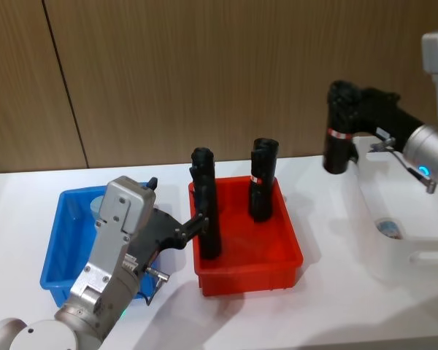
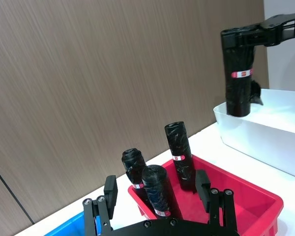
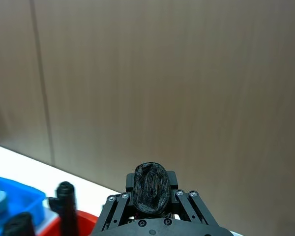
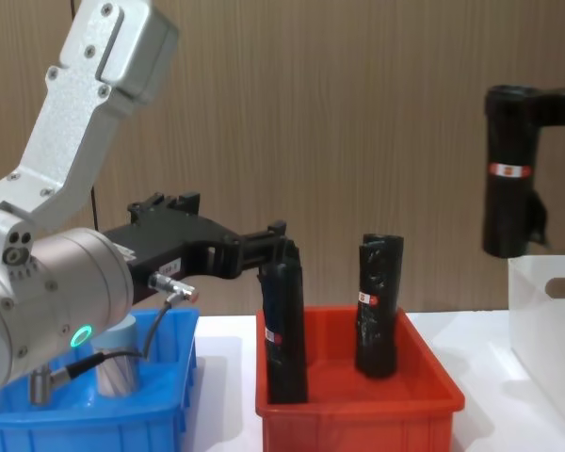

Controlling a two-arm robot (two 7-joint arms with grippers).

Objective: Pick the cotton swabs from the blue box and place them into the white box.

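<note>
One cotton swab jar (image 4: 118, 369) with a pale blue cap stands in the blue box (image 1: 57, 244) at the left, partly hidden behind my left arm. Another cotton swab jar (image 1: 389, 228) lies in the white box (image 1: 365, 211) at the right. My left gripper (image 2: 156, 187) reaches over the red bin (image 1: 248, 275), open, its fingers either side of a black cylinder (image 2: 157, 192). My right gripper (image 1: 347, 109) is shut on another black cylinder (image 4: 508, 179) with a red-white label, held upright at the white box's left rim.
The red bin sits between the two boxes. In the left wrist view it holds three upright black cylinders. A wooden wall panel closes off the back of the white table. Bare table lies in front of the boxes.
</note>
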